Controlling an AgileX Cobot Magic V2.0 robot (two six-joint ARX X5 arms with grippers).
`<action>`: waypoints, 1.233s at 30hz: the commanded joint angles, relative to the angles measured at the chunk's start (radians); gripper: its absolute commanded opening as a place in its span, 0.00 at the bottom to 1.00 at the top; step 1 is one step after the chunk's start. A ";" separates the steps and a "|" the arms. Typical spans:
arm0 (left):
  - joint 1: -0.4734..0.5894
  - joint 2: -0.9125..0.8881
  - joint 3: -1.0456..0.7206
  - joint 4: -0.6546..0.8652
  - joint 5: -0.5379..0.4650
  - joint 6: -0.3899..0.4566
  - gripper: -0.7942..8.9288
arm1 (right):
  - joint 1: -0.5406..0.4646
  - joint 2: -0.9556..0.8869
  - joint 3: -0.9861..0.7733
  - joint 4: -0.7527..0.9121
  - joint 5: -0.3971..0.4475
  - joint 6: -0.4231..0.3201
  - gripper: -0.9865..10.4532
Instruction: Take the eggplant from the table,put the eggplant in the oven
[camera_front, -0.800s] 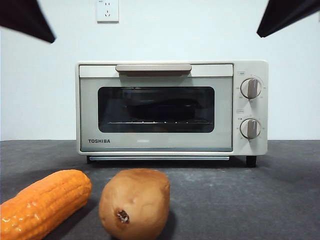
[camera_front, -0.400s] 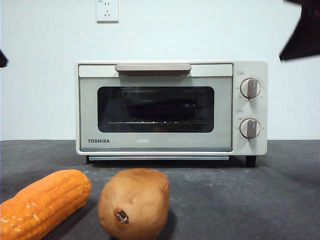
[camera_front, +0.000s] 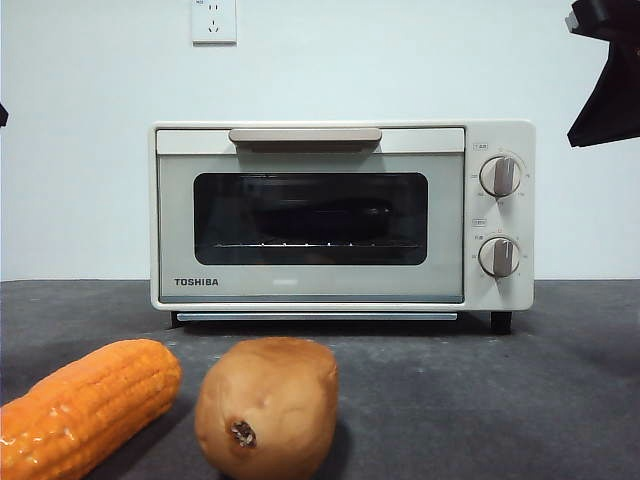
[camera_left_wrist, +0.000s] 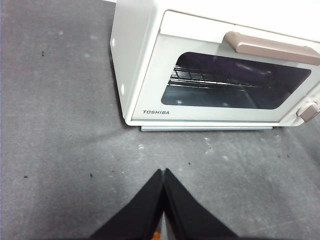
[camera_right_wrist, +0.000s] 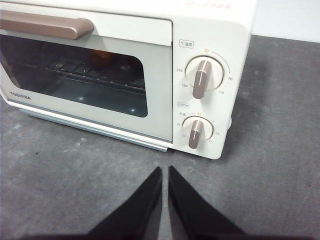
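The cream-white TOSHIBA oven (camera_front: 340, 215) stands at the back of the dark grey table (camera_front: 480, 400) with its door closed. Behind the glass a dark, long shape lies on the wire rack (camera_front: 320, 215); it looks dark purple in the left wrist view, likely the eggplant (camera_left_wrist: 235, 75). My left gripper (camera_left_wrist: 163, 172) is shut and empty above the table in front of the oven's left corner. My right gripper (camera_right_wrist: 164, 170) is shut and empty in front of the two knobs (camera_right_wrist: 200, 80). One arm shows as a black shape (camera_front: 608, 80) at the top right of the front view.
An orange corn cob (camera_front: 85, 405) and a brown potato (camera_front: 265, 405) lie near the table's front edge. The beige bar handle (camera_front: 305, 135) runs along the top of the oven door. A wall socket (camera_front: 214, 20) sits above the oven.
Both black arm tips have drawn outward from the top corners. The left one is almost out of the front view; the right one has shifted right and lower. The oven and vegetables have not moved.
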 joint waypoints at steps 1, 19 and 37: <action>-0.008 -0.003 0.005 0.012 0.000 -0.006 0.09 | 0.006 0.003 0.005 0.011 0.004 0.014 0.09; 0.377 -0.483 -0.244 0.238 -0.002 0.231 0.09 | 0.006 0.003 0.005 0.042 0.005 0.014 0.09; 0.459 -0.489 -0.465 0.268 0.000 0.231 0.09 | 0.006 0.003 0.005 0.040 0.004 0.014 0.09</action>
